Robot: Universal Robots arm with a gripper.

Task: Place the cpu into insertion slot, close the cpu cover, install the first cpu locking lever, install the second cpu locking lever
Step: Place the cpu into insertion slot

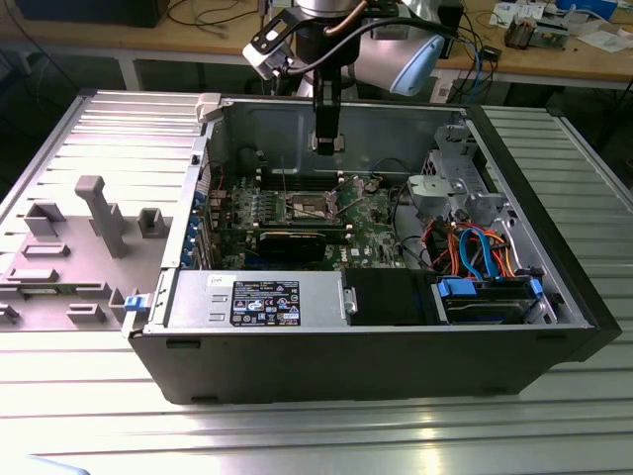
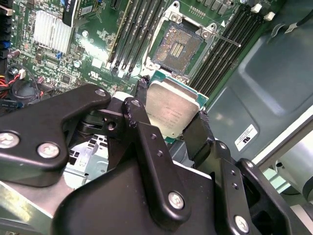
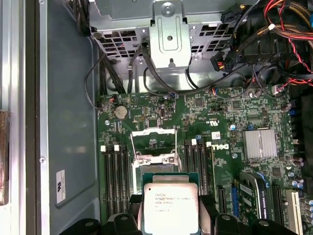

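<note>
My gripper (image 1: pixel 326 144) hangs inside the open computer case, above the green motherboard. Its black fingers (image 2: pixel 142 93) are shut on the cpu (image 2: pixel 171 107), a flat square chip with a silvery top, held by two opposite edges. In the first wrist view the cpu (image 3: pixel 171 205) sits between the fingers, above and just short of the insertion slot (image 3: pixel 155 169). The insertion slot (image 2: pixel 178 46) lies bare, its dark centre showing inside the metal rim. The cpu cover (image 3: pixel 154 142), a thin metal frame, stands open at the slot's far side. A thin lever (image 2: pixel 226 40) sticks out beside the slot.
Black memory slots (image 2: pixel 139 29) flank the socket on both sides. A long black graphics card (image 1: pixel 302 240) lies across the board. A silver heatsink (image 3: pixel 260 143), a metal drive cage (image 3: pixel 168 39) and loose cables (image 1: pixel 470 247) are close by. The case walls (image 1: pixel 227 139) surround the space.
</note>
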